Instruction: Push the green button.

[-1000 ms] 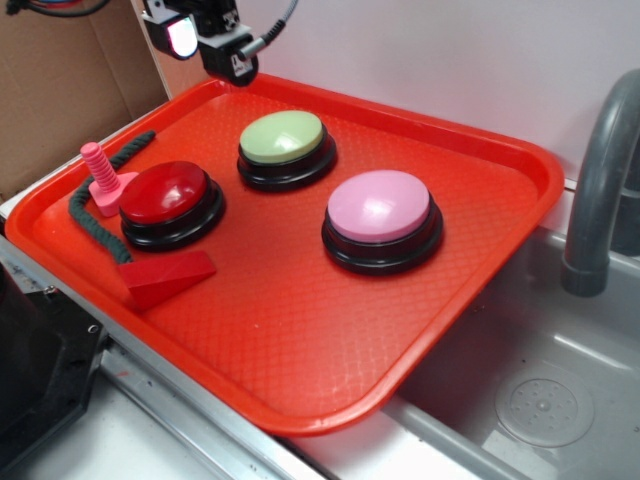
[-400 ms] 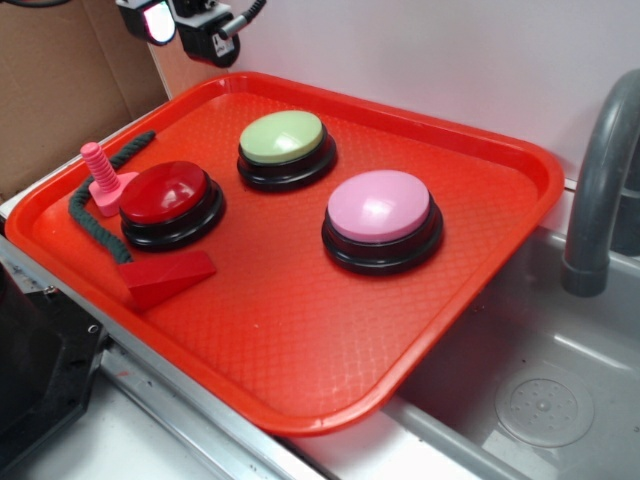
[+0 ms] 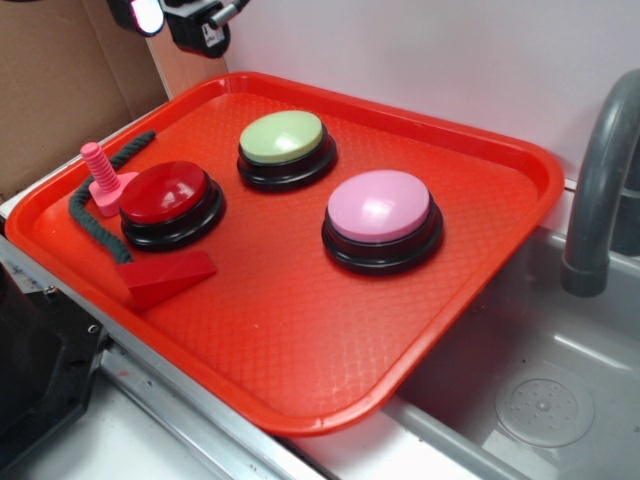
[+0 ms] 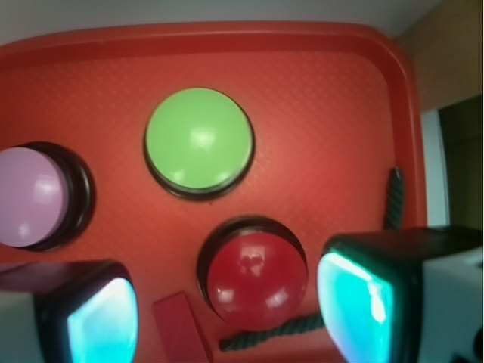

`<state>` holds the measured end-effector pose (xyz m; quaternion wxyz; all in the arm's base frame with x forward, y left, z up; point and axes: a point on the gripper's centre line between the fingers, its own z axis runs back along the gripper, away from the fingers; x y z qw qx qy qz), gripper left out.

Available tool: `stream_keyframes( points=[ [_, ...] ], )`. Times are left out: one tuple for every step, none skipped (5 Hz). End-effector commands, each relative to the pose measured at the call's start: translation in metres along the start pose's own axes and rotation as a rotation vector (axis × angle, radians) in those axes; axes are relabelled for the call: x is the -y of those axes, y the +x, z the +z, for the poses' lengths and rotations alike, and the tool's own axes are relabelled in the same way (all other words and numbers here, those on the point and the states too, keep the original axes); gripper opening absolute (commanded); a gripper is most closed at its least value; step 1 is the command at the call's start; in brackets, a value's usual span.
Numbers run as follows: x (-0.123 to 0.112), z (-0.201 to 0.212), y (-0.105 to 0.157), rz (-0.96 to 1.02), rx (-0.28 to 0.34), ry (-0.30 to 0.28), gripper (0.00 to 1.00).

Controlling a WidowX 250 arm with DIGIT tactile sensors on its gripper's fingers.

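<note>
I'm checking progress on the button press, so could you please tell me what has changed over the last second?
The gripper has risen and drifted left, away from the green button, and is now mostly out of the top of the exterior view. It holds nothing. The three buttons, pink peg, rope and red wedge on the tray have not moved.

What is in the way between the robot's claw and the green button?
Nothing visible. The gripper hangs high above the red and green buttons, and only open air lies between it and the green button. The red button and pink button sit off to the sides.
</note>
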<state>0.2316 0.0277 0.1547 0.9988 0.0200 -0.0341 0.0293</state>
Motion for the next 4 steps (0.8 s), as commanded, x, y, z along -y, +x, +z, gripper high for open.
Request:
stream_keyframes(
  points=[
    [0.002,0.027,0.004,0.019,0.074,0.009,1.0],
    [0.003,0.032,0.001,0.029,0.07,0.0,1.0],
    [0.004,0.039,-0.005,0.037,0.077,0.0,1.0],
    [0.004,0.048,-0.015,0.015,0.102,0.015,1.0]
  ],
)
